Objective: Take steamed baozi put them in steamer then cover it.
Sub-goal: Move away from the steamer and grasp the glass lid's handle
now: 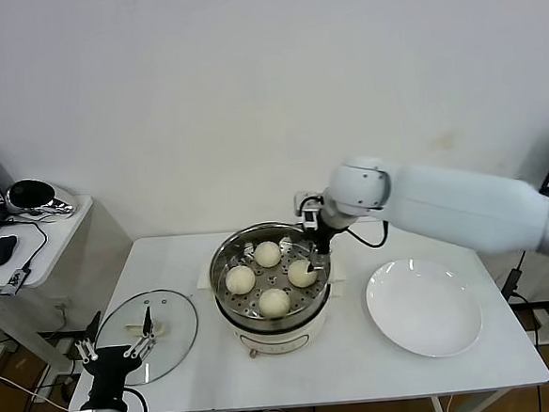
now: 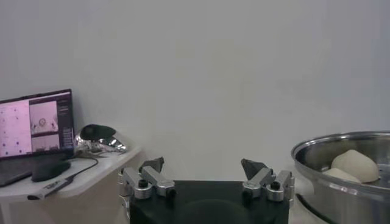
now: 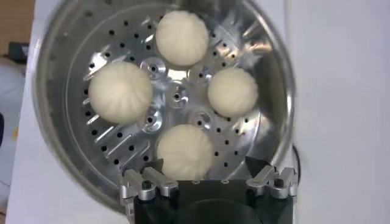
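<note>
Stainless steel forms the steamer (image 1: 272, 283), which stands mid-tabletop (image 1: 361, 370) with all four steamed baozi (image 3: 184, 152) laid on its perforated tray. The right gripper (image 1: 313, 251) is held above the pot's right side, its fingers (image 3: 270, 181) spread wide around nothing. The cover (image 1: 148, 335) lies flat on the tabletop to the left. The left gripper (image 1: 117, 346) is seen just at the cover's near edge, fingers wide. A white plate (image 1: 423, 307) sits to the right.

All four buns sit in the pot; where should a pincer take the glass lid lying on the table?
Probably by the cream-white rectangular handle at the centre of the round clear glass lid, coming straight down from above: the lid lies flat, its rim against the table, and the open left pincer is nearest.
</note>
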Controlling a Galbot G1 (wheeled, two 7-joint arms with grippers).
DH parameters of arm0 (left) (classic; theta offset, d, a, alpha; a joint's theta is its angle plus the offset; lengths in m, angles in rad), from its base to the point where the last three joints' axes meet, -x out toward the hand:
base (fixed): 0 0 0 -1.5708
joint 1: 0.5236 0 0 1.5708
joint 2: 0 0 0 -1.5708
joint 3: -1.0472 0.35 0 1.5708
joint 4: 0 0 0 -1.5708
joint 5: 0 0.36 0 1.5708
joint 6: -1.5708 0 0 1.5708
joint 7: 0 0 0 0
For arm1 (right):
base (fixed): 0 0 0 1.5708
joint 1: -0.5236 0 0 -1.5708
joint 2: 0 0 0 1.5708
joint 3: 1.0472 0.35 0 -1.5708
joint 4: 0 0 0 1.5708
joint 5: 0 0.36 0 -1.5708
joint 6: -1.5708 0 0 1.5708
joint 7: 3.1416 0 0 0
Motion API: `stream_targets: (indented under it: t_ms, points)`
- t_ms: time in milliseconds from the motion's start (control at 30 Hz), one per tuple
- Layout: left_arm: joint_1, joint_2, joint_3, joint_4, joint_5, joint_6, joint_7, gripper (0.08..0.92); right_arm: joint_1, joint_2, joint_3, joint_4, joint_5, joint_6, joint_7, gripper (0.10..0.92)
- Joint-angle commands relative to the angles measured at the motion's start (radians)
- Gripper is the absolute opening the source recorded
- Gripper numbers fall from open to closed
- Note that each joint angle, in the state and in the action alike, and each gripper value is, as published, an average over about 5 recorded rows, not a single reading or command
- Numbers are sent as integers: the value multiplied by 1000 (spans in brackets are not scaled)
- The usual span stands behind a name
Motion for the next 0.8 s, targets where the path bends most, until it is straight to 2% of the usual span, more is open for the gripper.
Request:
stream_targets:
  t_ms: [33,200,367,633,800]
  points:
    - [6,-1,4,-9,-6,3,3,823,-423,-388,428,292,91,264,478,823]
    - [7,-8,17,-18,5,13,-2,823,-1130,-409,1041,347,-33,492,602,823]
    - [6,-20,40,-13,16,16,-11,823,-1572,-191,1450,310,-280,739,619,823]
    - [-2,-35,101,24,192,38,-62,823,-1832,237,1831,251,-490,1044,529,823]
    - [-5,-10,123,94,389,0,-97,823,-1888,390,1948,275,-512,1061,516,823]
